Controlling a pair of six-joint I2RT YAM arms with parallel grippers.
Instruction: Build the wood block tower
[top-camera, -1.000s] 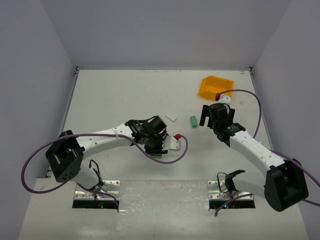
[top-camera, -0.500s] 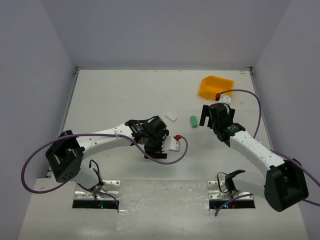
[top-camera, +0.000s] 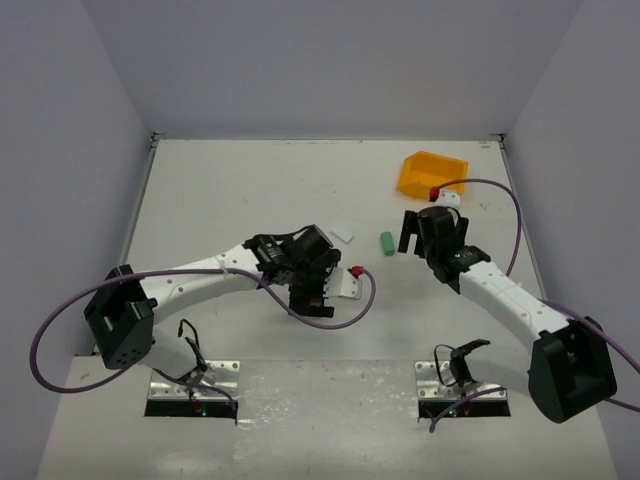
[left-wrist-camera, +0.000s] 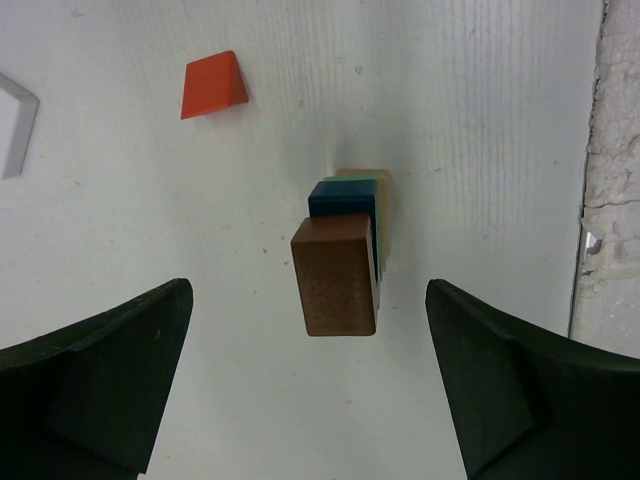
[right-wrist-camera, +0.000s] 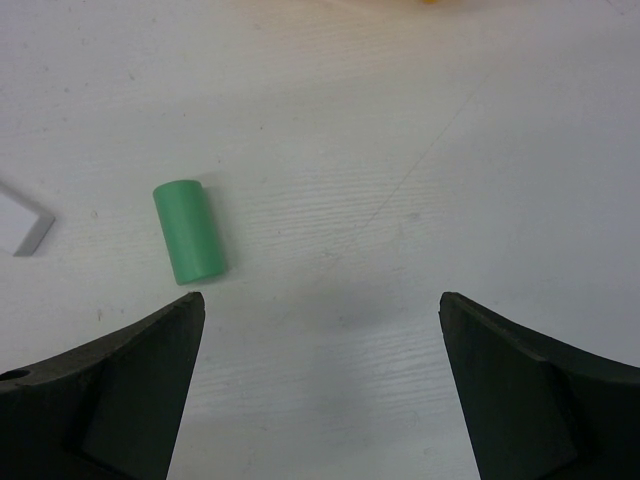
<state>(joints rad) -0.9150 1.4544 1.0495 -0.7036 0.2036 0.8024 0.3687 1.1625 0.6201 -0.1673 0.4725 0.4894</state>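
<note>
Left gripper (left-wrist-camera: 306, 290): jaws spread wide, straddling the wood block tower (left-wrist-camera: 340, 250) with clear gaps both sides, no contact. Tower stands mid-table (left-wrist-camera: 480, 100): brown block (left-wrist-camera: 335, 275) on top, blue block (left-wrist-camera: 342, 198) under it, a green sliver and a pale piece lower down. Red wedge (left-wrist-camera: 212, 85) lies on the table well apart from the stack. Right gripper (right-wrist-camera: 320, 297): also wide, holding nothing, above bare table with a green cylinder (right-wrist-camera: 188, 231) lying flat near one finger. Yellow bin (top-camera: 432, 173) sits far right.
</note>
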